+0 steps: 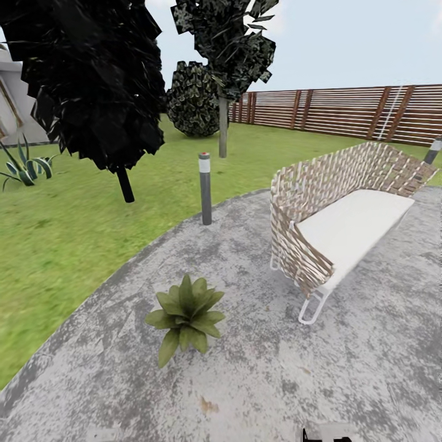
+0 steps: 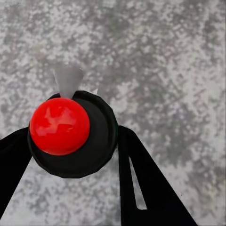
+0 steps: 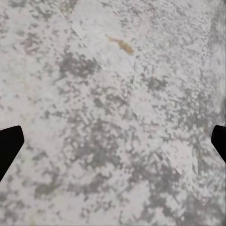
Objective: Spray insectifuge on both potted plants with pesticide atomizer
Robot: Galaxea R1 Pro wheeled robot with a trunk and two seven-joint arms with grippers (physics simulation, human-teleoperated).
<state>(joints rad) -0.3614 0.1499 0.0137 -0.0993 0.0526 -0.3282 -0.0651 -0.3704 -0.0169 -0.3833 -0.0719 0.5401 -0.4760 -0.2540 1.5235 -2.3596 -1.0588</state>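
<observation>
The left gripper (image 2: 70, 155) clasps the pesticide atomizer (image 2: 60, 126) ready for spraying; a potted plant (image 1: 185, 317) sits at eleven o'clock; the right gripper (image 3: 113, 141) is spread empty.

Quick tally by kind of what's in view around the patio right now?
Potted plants: 1
Pesticide atomizer, between the left gripper's fingers: 1
Bollard lamps: 2
Woven sofa: 1
Trees: 2
Total: 7

One potted plant (image 1: 186, 318), one pesticide atomizer (image 2: 70, 132), one wicker sofa (image 1: 344, 224) — two bollard lamps (image 1: 205, 188), two trees (image 1: 92, 80).
</observation>
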